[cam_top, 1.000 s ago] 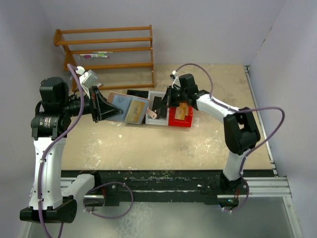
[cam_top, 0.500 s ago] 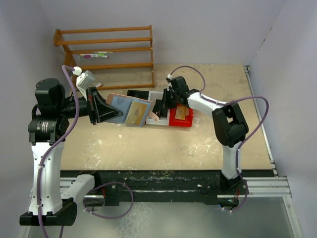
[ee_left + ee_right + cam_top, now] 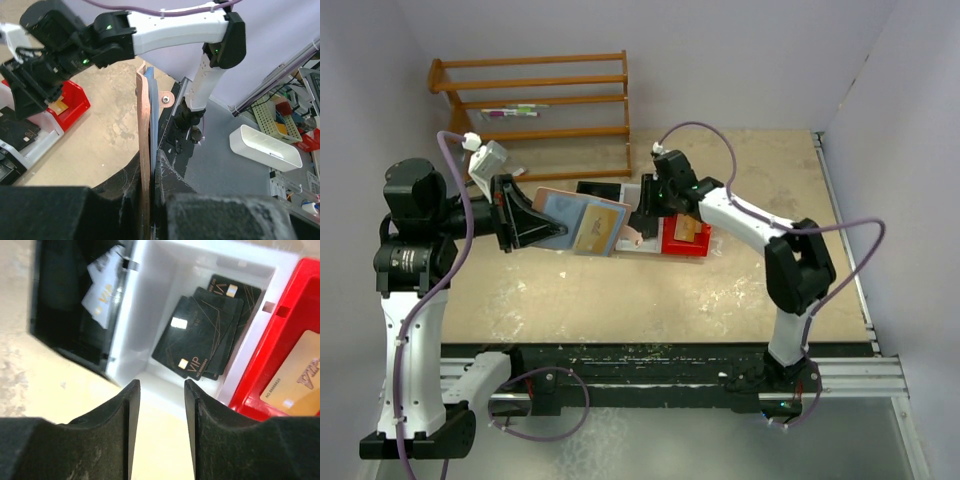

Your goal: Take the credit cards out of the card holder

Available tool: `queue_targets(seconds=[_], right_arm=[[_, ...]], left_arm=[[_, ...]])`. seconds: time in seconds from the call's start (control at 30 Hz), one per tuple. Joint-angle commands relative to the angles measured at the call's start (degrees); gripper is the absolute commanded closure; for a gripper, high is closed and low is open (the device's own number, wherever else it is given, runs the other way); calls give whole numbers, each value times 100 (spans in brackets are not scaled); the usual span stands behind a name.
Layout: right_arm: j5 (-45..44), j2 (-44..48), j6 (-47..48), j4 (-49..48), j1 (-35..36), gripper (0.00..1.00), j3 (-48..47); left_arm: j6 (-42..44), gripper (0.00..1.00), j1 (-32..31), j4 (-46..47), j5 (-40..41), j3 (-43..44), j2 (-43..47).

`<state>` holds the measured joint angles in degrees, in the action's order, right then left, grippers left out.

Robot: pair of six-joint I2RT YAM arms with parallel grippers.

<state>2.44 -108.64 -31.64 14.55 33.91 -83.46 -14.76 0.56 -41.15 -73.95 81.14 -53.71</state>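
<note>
Left hand (image 3: 150,175): we pinch the holder (image 3: 575,222) by one edge, open, raised off the table (image 3: 620,290).
Right hand (image 3: 161,390): spread, empty, over the white bin (image 3: 155,285).
Card (image 3: 598,228): gold, in the holder.
Risk: our edge grip looks thin, so a hard pull on the card could drag the holder loose.

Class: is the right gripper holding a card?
No, the right gripper is open and empty above the white bin.
</note>
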Motion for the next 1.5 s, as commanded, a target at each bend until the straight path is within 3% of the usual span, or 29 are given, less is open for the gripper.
queue_targets(seconds=[0.0,0.13,0.27,0.37,0.57,0.77,0.9,1.07,1.23,1.3,1.4,1.47], right_arm=[[-298,1177,30,5,89,51,-86],[1331,2596,-196,-1297,89,33,1066],[2353,4121,-1167,-5010,180,19,3087],[2369,4642,-1610,-6321,369,16,3789],[1948,4413,-1432,-6729,1238,13,3590],[1623,3739,-1628,-7514,1784,13,3334],[1432,3484,-1941,-8041,1838,25,3239],[1659,3458,-2024,-7769,1830,45,3046],[1732,3536,-2131,-7667,1825,53,3037],[1790,3511,-2209,-7658,1825,49,3000],[1876,3451,-2307,-7862,1829,28,3060],[1867,3446,-2354,-7983,1830,26,3138]], left_arm=[[-427,98,-29,536,-172,193,74],[-1502,99,-29,1660,-51,-115,173],[-3001,100,-29,3128,226,-685,244],[-3400,100,-29,3309,521,-717,132],[-4092,100,-29,3909,553,-856,-21],[-4070,100,-29,3851,542,-855,49],[-3920,100,-25,3714,472,-966,116],[-3607,97,-29,3433,382,-1129,212],[-3499,96,-27,3383,382,-1307,332],[-3482,96,-25,3378,382,-1324,350],[-3460,96,-29,3372,401,-1296,357],[-3407,96,-29,3326,443,-1246,364]])
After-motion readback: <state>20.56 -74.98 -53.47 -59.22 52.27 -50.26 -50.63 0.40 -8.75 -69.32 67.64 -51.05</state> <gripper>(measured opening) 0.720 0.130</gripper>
